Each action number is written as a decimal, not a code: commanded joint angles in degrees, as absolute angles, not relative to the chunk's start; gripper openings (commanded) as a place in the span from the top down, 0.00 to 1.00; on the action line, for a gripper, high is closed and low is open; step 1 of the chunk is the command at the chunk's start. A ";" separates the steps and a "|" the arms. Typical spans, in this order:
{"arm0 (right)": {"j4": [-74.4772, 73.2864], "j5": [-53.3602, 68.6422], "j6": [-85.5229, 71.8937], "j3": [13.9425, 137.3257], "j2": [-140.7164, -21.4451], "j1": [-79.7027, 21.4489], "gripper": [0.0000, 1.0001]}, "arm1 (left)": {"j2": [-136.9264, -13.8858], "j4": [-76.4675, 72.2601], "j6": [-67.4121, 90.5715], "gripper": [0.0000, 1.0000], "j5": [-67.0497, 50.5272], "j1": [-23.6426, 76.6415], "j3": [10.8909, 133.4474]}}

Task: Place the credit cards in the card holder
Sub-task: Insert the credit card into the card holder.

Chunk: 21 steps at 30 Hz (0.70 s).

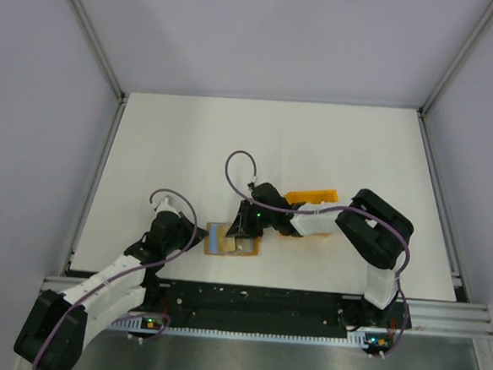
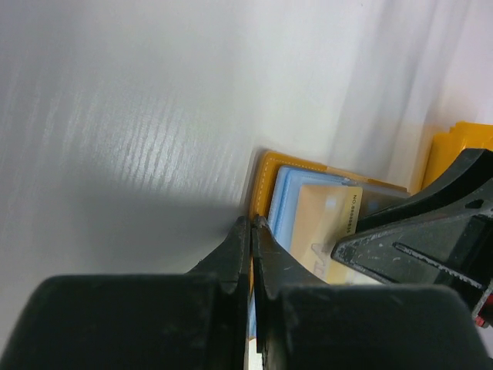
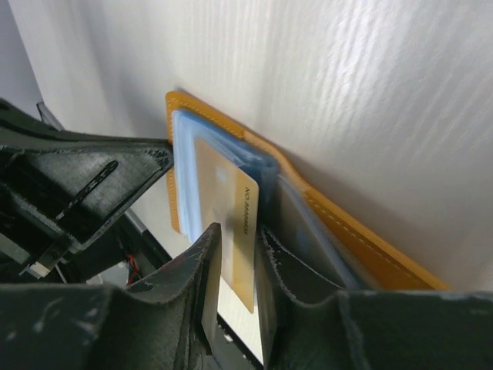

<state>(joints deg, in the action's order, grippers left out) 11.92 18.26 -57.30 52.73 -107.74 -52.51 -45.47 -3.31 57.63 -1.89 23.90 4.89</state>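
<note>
Gold card (image 3: 227, 208) sits on the open orange card holder (image 3: 339, 225), at the near side of the desk (image 1: 317, 148). Right pincer (image 3: 239, 233) parted around it, left pincer (image 2: 251, 225) together at the holder's rim. Looks like the insertion step; next, slide the card home.

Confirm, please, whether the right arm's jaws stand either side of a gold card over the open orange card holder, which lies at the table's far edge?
Not quite: the top external view shows the card holder at the near edge of the table, not the far edge. The jaws of the right gripper do stand either side of the gold card over the open holder.
</note>
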 commanded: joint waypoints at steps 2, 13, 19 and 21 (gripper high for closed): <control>8.97 20.30 -58.36 51.59 -106.26 -55.72 0.72 | -45.35 -2.47 59.24 1.00 -3.78 25.22 2.99; 5.71 23.02 -55.72 55.45 -106.25 -56.34 0.68 | -44.74 -2.99 59.68 1.00 -3.69 25.31 3.08; 5.28 24.52 -56.51 60.02 -108.98 -56.78 0.68 | -44.30 -4.04 59.94 1.00 -3.87 25.75 2.81; 6.06 24.87 -57.12 60.38 -109.77 -56.86 0.68 | -44.12 -4.39 60.38 1.00 -3.95 25.93 2.64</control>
<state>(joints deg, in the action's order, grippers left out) 4.64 22.37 -57.04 56.93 -108.25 -55.27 -44.60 -3.44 59.75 -3.51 25.23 4.34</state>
